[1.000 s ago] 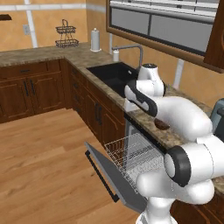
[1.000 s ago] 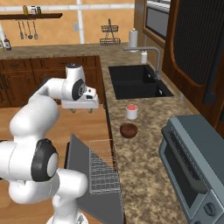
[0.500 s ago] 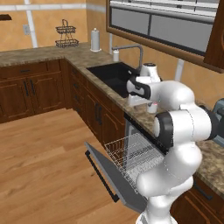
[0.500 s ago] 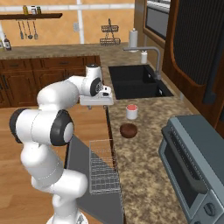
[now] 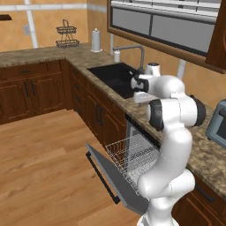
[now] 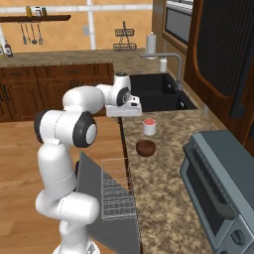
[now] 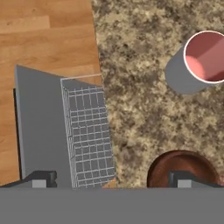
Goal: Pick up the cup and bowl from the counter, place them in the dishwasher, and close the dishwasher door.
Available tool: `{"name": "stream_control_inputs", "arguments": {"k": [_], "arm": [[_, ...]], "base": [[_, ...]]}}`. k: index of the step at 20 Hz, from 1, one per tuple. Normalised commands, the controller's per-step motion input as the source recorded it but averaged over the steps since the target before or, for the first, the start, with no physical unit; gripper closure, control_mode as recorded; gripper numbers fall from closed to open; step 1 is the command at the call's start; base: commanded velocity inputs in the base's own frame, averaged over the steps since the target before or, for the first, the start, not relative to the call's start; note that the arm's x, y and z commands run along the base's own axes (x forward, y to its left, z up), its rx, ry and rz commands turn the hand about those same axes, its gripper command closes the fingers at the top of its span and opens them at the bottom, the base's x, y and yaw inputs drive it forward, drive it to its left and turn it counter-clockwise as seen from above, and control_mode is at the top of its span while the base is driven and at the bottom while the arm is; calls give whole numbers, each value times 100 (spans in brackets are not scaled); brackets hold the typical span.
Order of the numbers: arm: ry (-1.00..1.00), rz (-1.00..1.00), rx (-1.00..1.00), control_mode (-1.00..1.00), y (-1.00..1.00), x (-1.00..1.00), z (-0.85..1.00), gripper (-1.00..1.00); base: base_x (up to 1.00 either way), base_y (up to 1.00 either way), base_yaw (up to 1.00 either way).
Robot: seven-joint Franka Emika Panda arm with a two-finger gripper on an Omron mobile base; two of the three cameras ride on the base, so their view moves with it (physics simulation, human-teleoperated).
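The white cup (image 6: 149, 127) with its pink inside stands on the granite counter (image 6: 163, 198); in the hand view the cup (image 7: 205, 59) is at the upper right. Just in front of it sits the dark reddish-brown bowl (image 6: 146, 147), which appears low in the hand view (image 7: 183, 168). My gripper (image 6: 130, 113) hangs open and empty over the counter's edge, just left of the cup; its fingertips (image 7: 181, 177) stand wide apart. The dishwasher door (image 6: 92, 198) lies folded down, and the white wire rack (image 7: 87, 135) is pulled out over it.
A grey toaster oven (image 6: 218, 188) fills the near right of the counter. The black sink (image 6: 154, 96) with its faucet lies beyond the cup. A paper-towel roll (image 6: 151, 39) stands at the far corner. Wooden floor (image 5: 44, 154) spreads left of the open door (image 5: 110, 176).
The arm has swung right, from over the open door to the counter's edge beside the cup. The fingers have stayed apart. Cup and bowl have not moved.
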Motion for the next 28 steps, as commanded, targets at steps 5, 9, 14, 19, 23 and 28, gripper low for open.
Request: {"name": "stream_control_inputs", "arguments": {"k": [5, 9, 14, 19, 23, 28], "arm": [[-11, -1, -3, -100, -29, 27, -29, -100], [-9, -4, -6, -100, -26, 28, -29, -100], [-6, -3, -7, -100, -21, 31, -36, -100], [0, 0, 0, -100, -34, 40, -13, -100], [0, 0, 0, -100, -16, 39, -3, -100], [0, 1, 0, -100, -9, 40, -11, -100]], "base": [[0, 0, 0], [0, 0, 0], [0, 0, 0], [0, 0, 0], [0, 0, 0], [0, 0, 0]]}}
